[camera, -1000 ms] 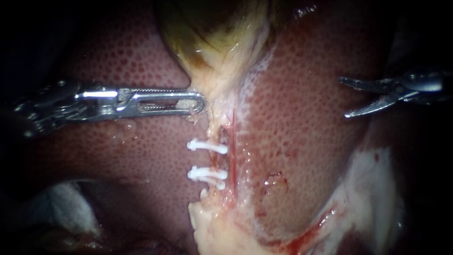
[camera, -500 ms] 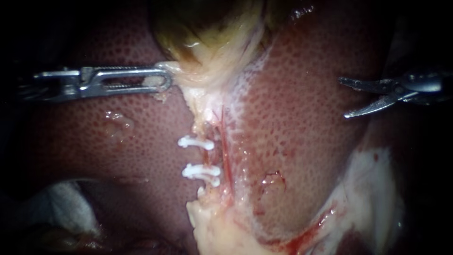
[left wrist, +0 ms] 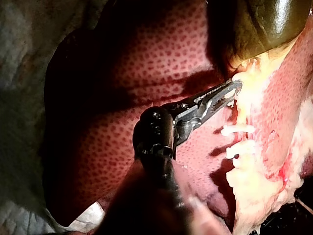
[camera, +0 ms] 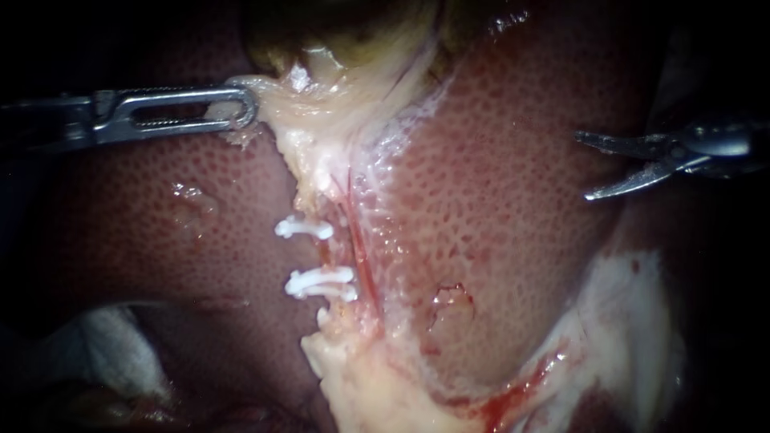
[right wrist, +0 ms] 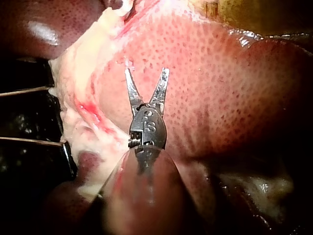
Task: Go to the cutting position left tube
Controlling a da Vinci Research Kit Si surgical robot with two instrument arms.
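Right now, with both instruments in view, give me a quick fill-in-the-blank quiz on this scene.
1. The left instrument is shut on pale tissue at the foot of the greenish ___.
2. The right instrument hangs over the liver, ___ and holding nothing.
3. The white clips sit across a tube, nearer the ___ instrument.
Missing words: gallbladder; open; left.
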